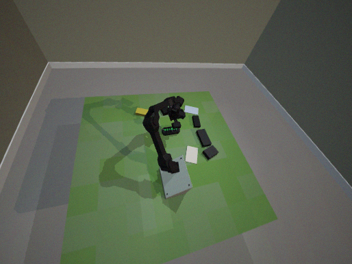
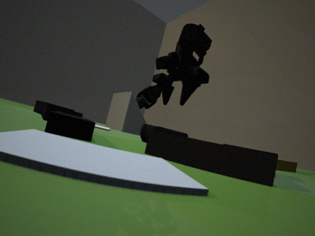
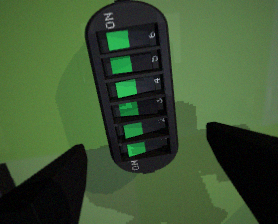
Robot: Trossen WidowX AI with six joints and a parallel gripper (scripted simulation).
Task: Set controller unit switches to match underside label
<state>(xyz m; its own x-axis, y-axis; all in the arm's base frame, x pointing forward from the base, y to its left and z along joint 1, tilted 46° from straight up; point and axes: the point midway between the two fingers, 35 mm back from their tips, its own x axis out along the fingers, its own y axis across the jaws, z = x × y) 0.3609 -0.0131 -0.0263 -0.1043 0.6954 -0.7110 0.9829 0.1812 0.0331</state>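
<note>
The dark grey controller unit [image 1: 170, 131] [image 2: 165, 131] [image 3: 169, 120] lies on its base, switches facing up. In the wrist view its six numbered rockers run from 6 at the top to 1 at the bottom, with green halves on the left beside the ON marks. The green of switch 3 [image 3: 128, 108] looks darker and mottled; which ends are pressed down is hard to tell. The label underneath is hidden. My gripper [image 1: 176, 123] [image 2: 174, 103] [image 3: 146, 141] is open and empty, raised above the unit, fingertips on either side of its lower end in the wrist view.
Dark modules [image 1: 196, 121] [image 1: 203, 138] [image 1: 210, 152] lie right of the unit. A pale blue panel [image 1: 191, 110] [image 2: 101, 164], a white panel [image 1: 192, 155] and a yellow block [image 1: 141, 112] [image 2: 287, 165] lie around. A long dark block [image 2: 211, 161] partly hides the unit in the exterior view.
</note>
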